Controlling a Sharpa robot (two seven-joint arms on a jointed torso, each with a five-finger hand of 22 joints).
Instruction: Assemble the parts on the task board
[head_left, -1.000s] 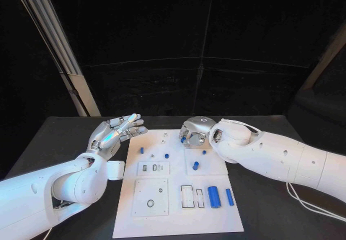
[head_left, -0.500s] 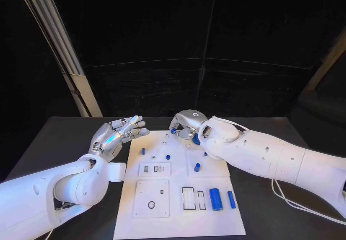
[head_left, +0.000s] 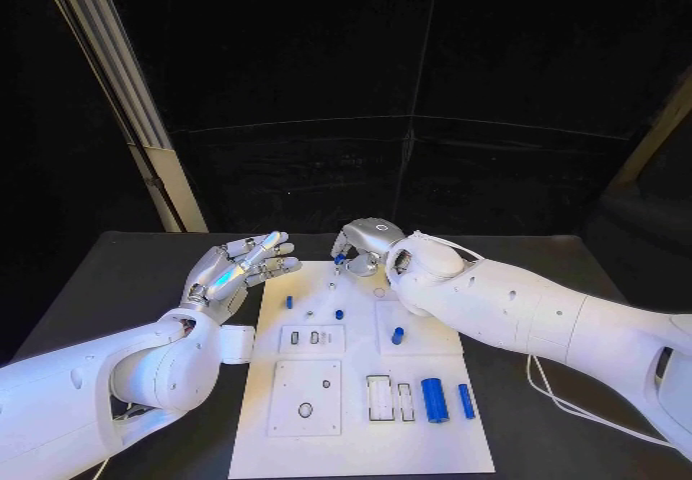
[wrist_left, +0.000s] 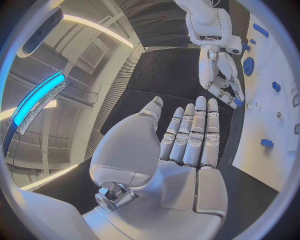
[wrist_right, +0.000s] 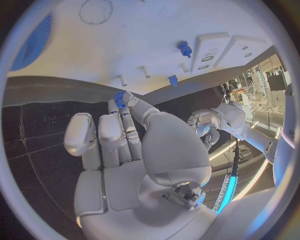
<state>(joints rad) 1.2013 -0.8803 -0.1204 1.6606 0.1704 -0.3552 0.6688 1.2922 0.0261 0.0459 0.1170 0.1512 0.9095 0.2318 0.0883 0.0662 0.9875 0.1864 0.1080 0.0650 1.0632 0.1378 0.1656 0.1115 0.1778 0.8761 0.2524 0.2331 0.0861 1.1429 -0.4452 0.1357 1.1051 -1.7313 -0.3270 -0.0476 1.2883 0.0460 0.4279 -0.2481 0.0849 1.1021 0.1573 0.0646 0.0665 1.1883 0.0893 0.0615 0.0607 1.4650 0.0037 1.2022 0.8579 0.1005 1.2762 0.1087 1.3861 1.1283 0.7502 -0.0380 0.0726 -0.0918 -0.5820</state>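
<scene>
Right robot hand (head_left: 364, 247) pinches small blue cylindrical part (head_left: 340, 258)
It has moved toward 11 o'clock above the flat white task board (head_left: 361, 440); left robot hand (head_left: 238, 264) stays spread, holding nothing

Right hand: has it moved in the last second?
Yes. The right hand, pinching a small blue part, has shifted toward the far left corner of the task board.

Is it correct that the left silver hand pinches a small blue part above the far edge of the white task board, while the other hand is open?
Not quite: the right silver hand pinches the small blue part, as the right wrist view shows. The left silver hand is the open one, beside the white task board.
</scene>
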